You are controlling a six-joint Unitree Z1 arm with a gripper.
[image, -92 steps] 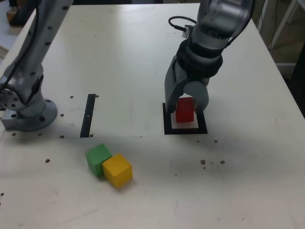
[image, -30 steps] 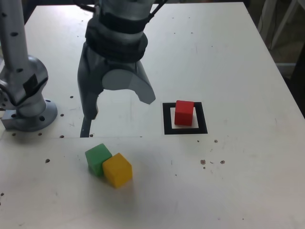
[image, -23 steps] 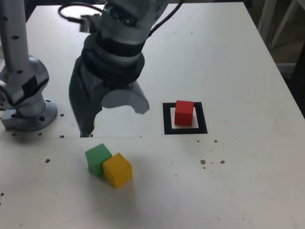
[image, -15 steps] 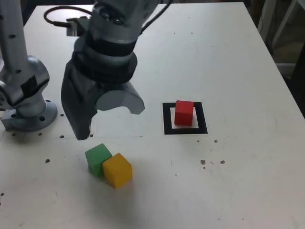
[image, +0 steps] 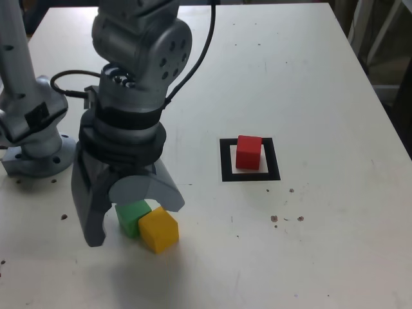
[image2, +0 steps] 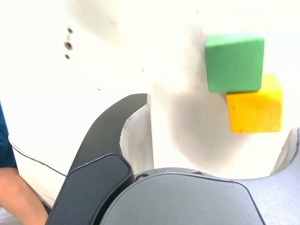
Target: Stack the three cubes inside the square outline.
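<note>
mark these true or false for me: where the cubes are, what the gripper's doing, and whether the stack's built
1. The red cube is inside the square outline. True.
2. The yellow cube sits on top of the green cube. False: they are side by side on the table.
3. The gripper is open. True.
4. The gripper holds the red cube. False: nothing is between its jaws, and the red cube is away from it.
5. All three cubes are stacked. False: only the red one is in the outline.
</note>
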